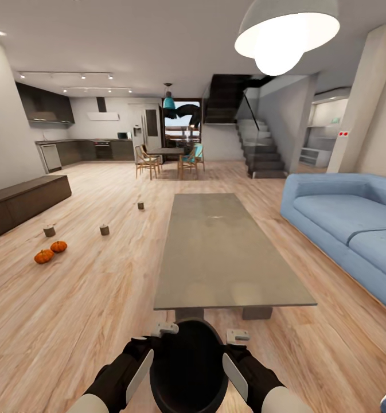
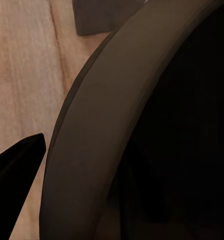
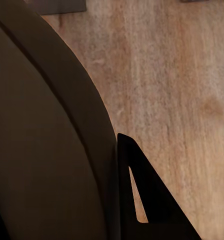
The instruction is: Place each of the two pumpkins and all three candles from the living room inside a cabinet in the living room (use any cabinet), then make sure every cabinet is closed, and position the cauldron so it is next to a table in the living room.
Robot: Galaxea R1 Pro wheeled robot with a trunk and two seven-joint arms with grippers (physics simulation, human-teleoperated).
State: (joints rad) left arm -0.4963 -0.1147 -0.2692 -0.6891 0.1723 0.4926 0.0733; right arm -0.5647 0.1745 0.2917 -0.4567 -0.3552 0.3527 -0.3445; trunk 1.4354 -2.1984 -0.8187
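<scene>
Nearest, a round black cauldron (image 1: 188, 367) is clamped between left gripper (image 1: 140, 367) and right gripper (image 1: 235, 367), jaws pressed on its sides, carried just before the long grey table (image 1: 227, 252), presumably for setting beside it.

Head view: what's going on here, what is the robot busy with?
The robot has the black cauldron between both grippers, left gripper and right gripper at opposite sides of its rim, right in front of the near end of the long grey table. Two pumpkins and three candles lie on the wood floor to the left, in front of the low dark cabinet, which looks closed. A blue sofa stands to the right.
</scene>
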